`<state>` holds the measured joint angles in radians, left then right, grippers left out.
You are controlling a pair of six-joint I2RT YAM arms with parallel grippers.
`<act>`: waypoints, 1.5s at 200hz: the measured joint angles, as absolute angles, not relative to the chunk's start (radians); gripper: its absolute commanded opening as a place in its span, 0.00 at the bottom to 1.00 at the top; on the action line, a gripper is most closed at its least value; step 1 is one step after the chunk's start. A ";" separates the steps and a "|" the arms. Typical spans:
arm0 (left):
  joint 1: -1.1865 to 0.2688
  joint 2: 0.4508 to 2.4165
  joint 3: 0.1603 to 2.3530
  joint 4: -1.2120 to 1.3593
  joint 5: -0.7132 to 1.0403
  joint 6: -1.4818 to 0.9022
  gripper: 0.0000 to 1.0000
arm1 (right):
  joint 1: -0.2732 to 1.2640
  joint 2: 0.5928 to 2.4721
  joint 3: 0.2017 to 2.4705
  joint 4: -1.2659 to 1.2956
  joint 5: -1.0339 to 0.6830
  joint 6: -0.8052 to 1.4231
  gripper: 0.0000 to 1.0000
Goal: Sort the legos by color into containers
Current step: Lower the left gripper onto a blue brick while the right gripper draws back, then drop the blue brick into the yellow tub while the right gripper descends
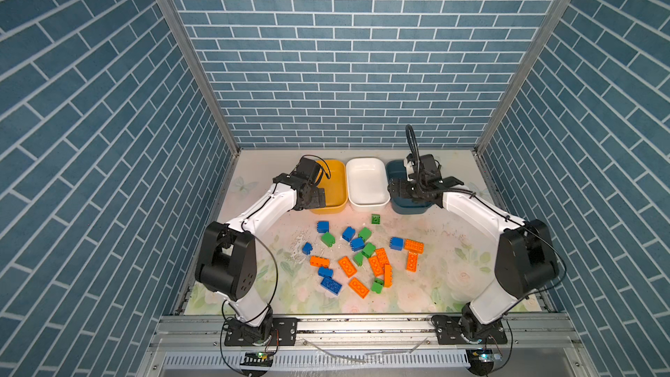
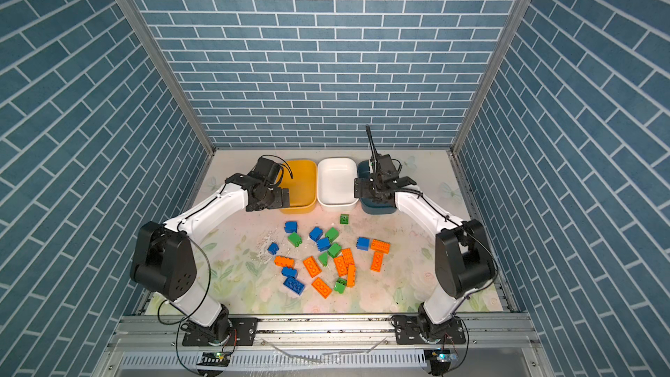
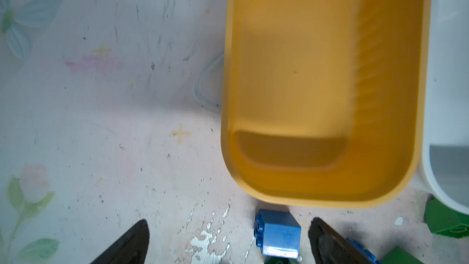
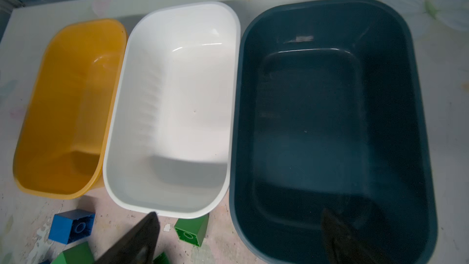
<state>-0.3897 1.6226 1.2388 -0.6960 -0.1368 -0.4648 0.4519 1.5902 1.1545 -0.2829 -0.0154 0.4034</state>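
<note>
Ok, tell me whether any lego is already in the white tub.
No: in the right wrist view the white tub shows only its bare floor and walls, nothing inside.

No text, label, brand, number or sign can be read anywhere. The yellow tub (image 4: 63, 113), white tub (image 4: 175, 102) and teal tub (image 4: 330, 123) are plain, and the bricks (image 1: 347, 266) show only bare studs.
</note>
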 measured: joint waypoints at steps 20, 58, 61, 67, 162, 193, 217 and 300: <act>-0.418 1.574 1.146 -0.675 -0.102 -0.479 0.99 | 0.452 1.512 1.028 -0.189 0.011 0.443 0.99; -0.470 1.579 1.048 -0.614 -0.043 -0.478 0.90 | 0.452 1.445 0.931 -0.062 0.044 0.476 0.97; -0.473 1.584 1.043 -0.606 -0.041 -0.476 0.88 | 0.452 1.442 0.929 -0.055 0.046 0.476 0.97; -0.478 1.595 1.036 -0.590 -0.037 -0.471 0.86 | 0.452 1.438 0.924 -0.038 0.051 0.477 0.97; -0.522 1.747 1.032 -0.441 -0.069 -0.445 0.61 | 0.452 1.419 0.923 0.028 0.096 0.493 0.96; -0.523 1.749 1.032 -0.426 -0.084 -0.455 0.55 | 0.452 1.413 0.923 0.031 0.103 0.492 0.96; -0.524 1.762 1.032 -0.417 -0.092 -0.463 0.50 | 0.452 1.411 0.923 0.031 0.103 0.492 0.95; -0.543 1.600 0.912 -0.400 -0.176 -0.514 0.27 | 0.452 1.369 0.923 -0.017 0.126 0.329 0.94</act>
<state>-0.5434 1.6005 0.9123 -0.3996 -0.1764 -0.5137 0.4519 1.3693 0.9226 -0.0166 0.1257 0.3286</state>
